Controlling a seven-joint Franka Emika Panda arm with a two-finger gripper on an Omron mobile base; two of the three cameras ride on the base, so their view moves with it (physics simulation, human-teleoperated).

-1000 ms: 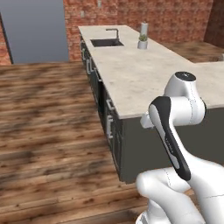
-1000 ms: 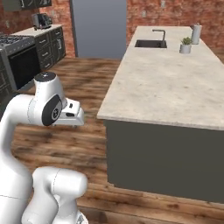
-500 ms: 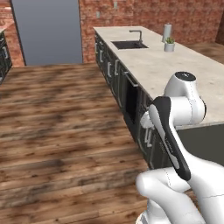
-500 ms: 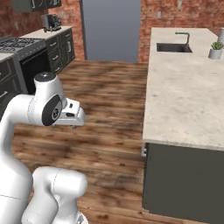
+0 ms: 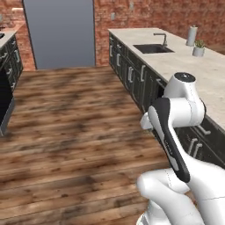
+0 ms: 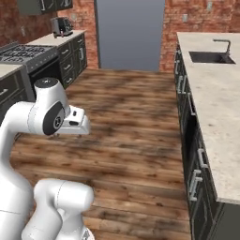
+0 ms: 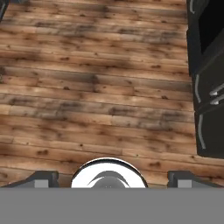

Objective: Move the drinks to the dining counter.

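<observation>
The drinks and the dining counter are out of view. My gripper point(image 7: 114, 179) points down at the wooden floor point(image 7: 100, 87), and its two dark fingertips point(image 7: 43, 178) stand wide apart with nothing between them. It is open. The white arm is folded close over the base, with its hand point(image 6: 77, 123) held above the floor between the two rows of cabinets.
A beige counter point(image 5: 189, 70) over dark cabinets runs along the right, with a sink point(image 5: 151, 48), a grey canister point(image 5: 191, 36) and a small potted plant point(image 5: 198, 48). A stove point(image 6: 21, 54) and dark cabinets line the left. A grey door point(image 5: 59, 33) stands at the far end.
The whole picture has shifted because the base has turned. The sink counter now lies to the right and the floor and grey door are ahead. The arm keeps its pose and the gripper stays open.
</observation>
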